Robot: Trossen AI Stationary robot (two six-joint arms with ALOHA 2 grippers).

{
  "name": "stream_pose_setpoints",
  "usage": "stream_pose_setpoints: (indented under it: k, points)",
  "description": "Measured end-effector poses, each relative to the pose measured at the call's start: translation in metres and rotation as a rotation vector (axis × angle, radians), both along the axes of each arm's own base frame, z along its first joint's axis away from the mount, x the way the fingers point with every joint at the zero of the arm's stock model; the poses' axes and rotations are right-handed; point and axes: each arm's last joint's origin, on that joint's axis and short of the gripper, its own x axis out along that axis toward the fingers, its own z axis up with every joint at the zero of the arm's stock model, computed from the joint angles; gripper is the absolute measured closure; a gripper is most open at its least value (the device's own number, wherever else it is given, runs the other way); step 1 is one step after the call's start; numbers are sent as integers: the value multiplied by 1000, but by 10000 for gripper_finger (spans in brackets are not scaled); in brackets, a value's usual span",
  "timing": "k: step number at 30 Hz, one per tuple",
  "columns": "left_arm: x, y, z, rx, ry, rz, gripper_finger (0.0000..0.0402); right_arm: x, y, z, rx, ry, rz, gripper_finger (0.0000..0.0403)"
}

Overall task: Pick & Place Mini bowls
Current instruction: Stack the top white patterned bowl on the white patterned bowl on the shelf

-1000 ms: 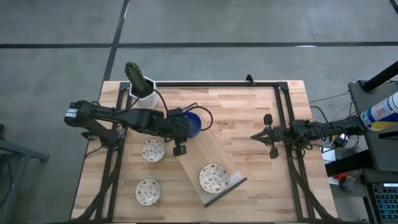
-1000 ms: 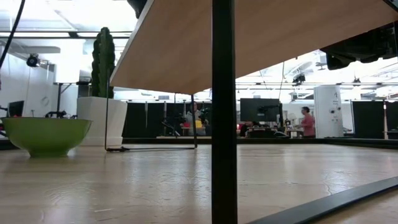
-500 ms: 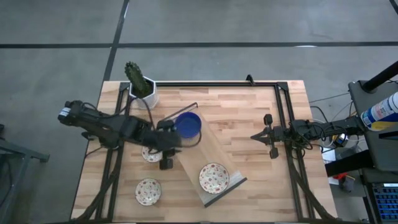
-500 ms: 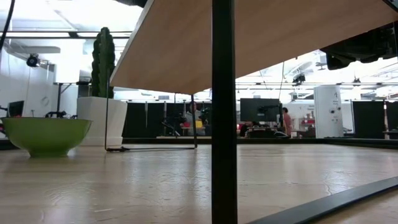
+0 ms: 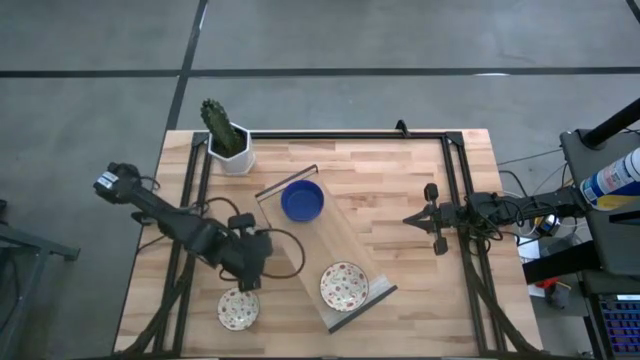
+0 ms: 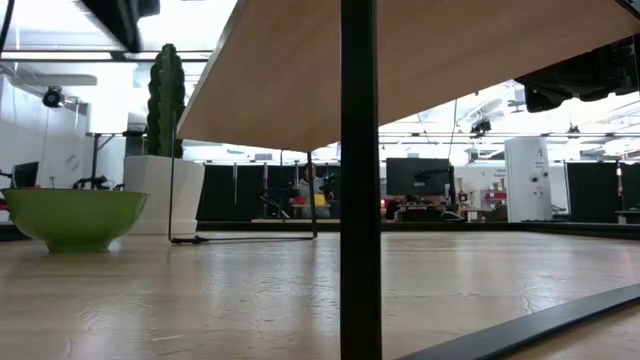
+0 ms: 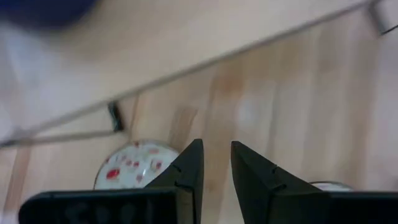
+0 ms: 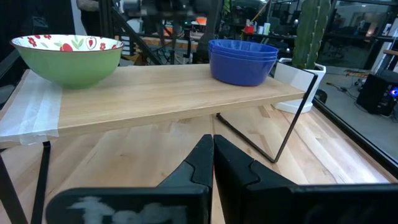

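The left gripper [image 5: 250, 262] seemingly hides one floral bowl [image 7: 134, 164].

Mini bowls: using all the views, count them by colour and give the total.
Cobalt blue mini bowls: 3, stacked on the raised wooden shelf
Floral cream mini bowls: 3, one on the shelf and two below it
Total: 6

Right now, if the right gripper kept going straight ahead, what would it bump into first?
Probably the raised wooden shelf: the right gripper, fingers shut, points at it. Depth is unclear, so it might slide underneath instead.
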Motion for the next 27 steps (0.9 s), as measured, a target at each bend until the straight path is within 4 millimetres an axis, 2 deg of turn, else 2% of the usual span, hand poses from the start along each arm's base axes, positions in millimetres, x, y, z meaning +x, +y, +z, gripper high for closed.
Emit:
stream_pose_setpoints:
  k: [7, 12, 27]
  points:
    - [-11, 6, -45, 44, 133, 72, 327, 0, 0, 0, 0, 0, 0, 394]
    - [-18, 10, -68, 60, 184, 124, 327, 0, 0, 0, 0, 0, 0, 394]
    - [-22, 11, -101, -8, 183, 132, 327, 0, 0, 0, 0, 0, 0, 394]
